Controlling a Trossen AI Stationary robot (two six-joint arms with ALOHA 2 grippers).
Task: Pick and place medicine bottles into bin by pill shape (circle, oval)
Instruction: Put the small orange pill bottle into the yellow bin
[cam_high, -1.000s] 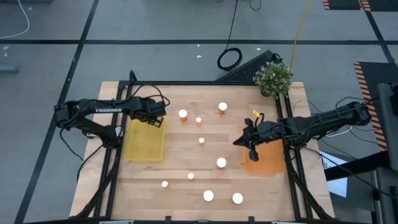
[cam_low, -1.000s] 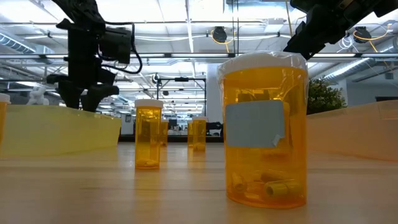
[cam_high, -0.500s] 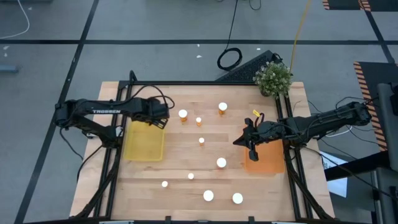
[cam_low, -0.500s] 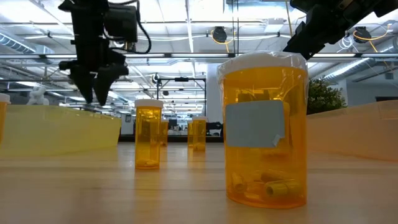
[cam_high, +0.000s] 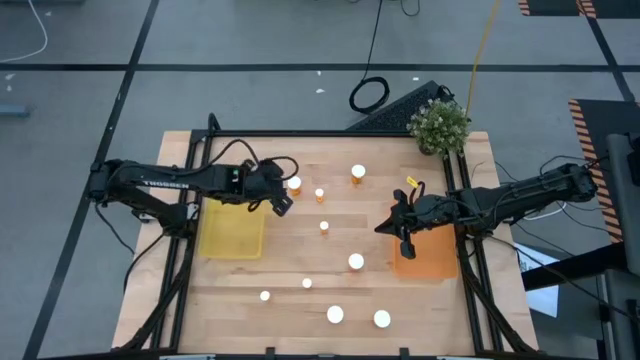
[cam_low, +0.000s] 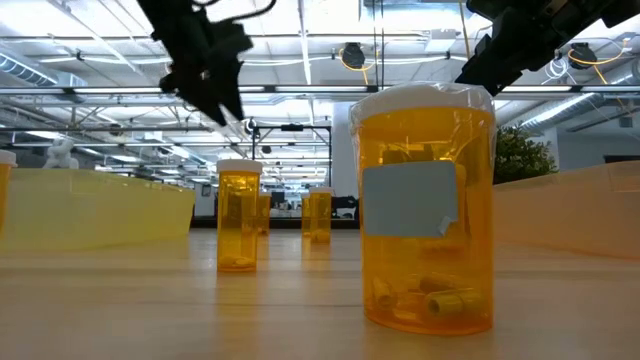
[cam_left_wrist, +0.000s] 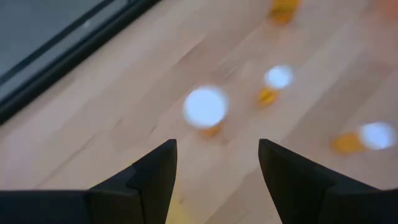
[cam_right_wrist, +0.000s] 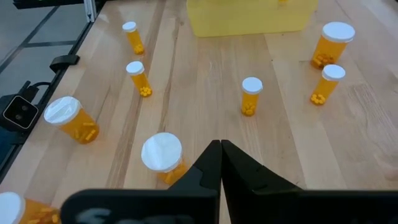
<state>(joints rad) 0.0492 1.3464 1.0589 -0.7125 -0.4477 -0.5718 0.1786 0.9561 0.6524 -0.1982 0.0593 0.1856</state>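
Observation:
Several amber medicine bottles with white caps stand upright on the wooden table, among them one (cam_high: 294, 184) at the far left and one (cam_high: 355, 262) near the middle. My left gripper (cam_high: 283, 198) hovers open just left of the far-left bottle (cam_left_wrist: 205, 109), which shows ahead between its fingers, untouched. My right gripper (cam_high: 403, 240) hangs shut over the left edge of the orange bin (cam_high: 428, 256), holding nothing; its shut fingertips (cam_right_wrist: 221, 149) point over a wide-capped bottle (cam_right_wrist: 163, 152). The yellow bin (cam_high: 232, 225) lies at the left.
A potted plant (cam_high: 438, 125) stands at the table's far right corner. A large bottle (cam_low: 425, 210) stands close to the low camera, with narrower ones (cam_low: 238, 215) behind it. Bare wood lies between the bottles in the middle.
My left gripper has swung from above the yellow bin's far edge toward the table's right, tipping as it went, and now hangs beside the far-left bottle. The right arm and all bottles have stayed put.

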